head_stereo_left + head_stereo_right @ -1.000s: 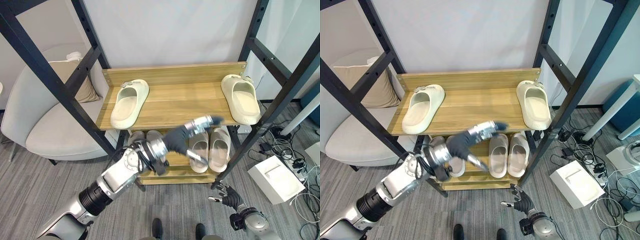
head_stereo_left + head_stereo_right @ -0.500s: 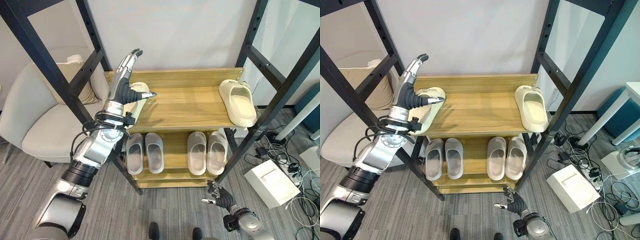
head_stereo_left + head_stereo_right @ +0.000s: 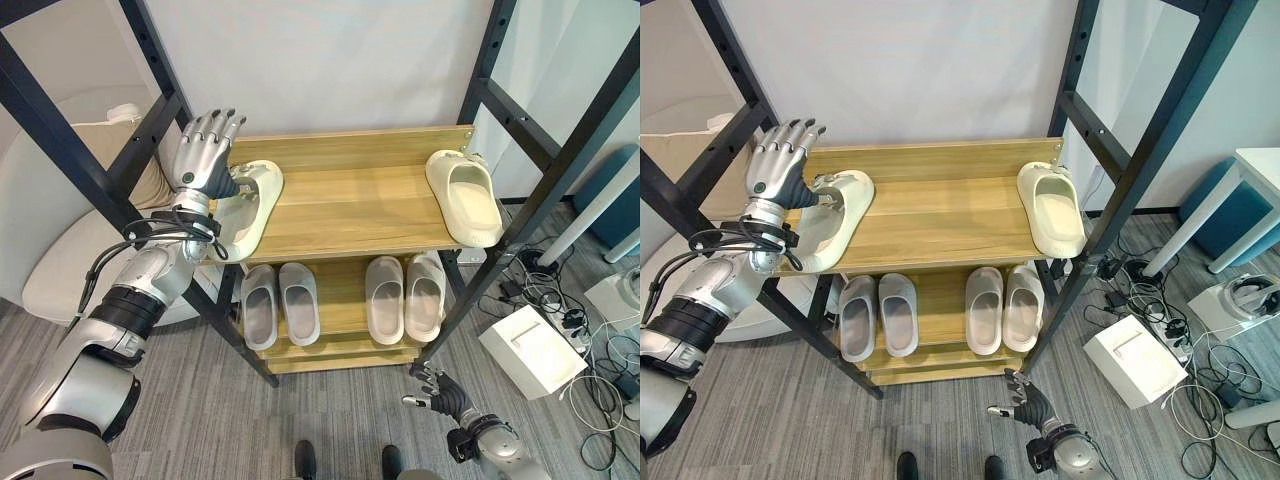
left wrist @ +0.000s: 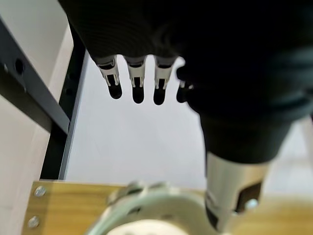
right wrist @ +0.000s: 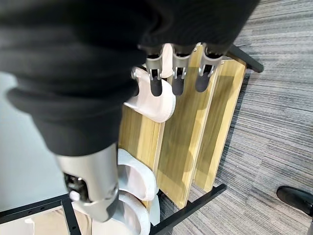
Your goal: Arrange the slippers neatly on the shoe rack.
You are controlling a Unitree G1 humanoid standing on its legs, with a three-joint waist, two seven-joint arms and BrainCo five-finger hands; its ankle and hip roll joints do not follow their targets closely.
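Shoe rack (image 3: pixel 350 215): wooden shelves, black frame. Top shelf: cream slipper (image 3: pixel 247 205) at left end, angled, heel at the front edge; matching cream slipper (image 3: pixel 464 196) at right end. Lower shelf: two grey pairs (image 3: pixel 279 301) (image 3: pixel 405 295), side by side, toes toward the back.

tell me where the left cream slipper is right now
In the eye views the left cream slipper lies at the left end of the top shelf, beside the open left hand.
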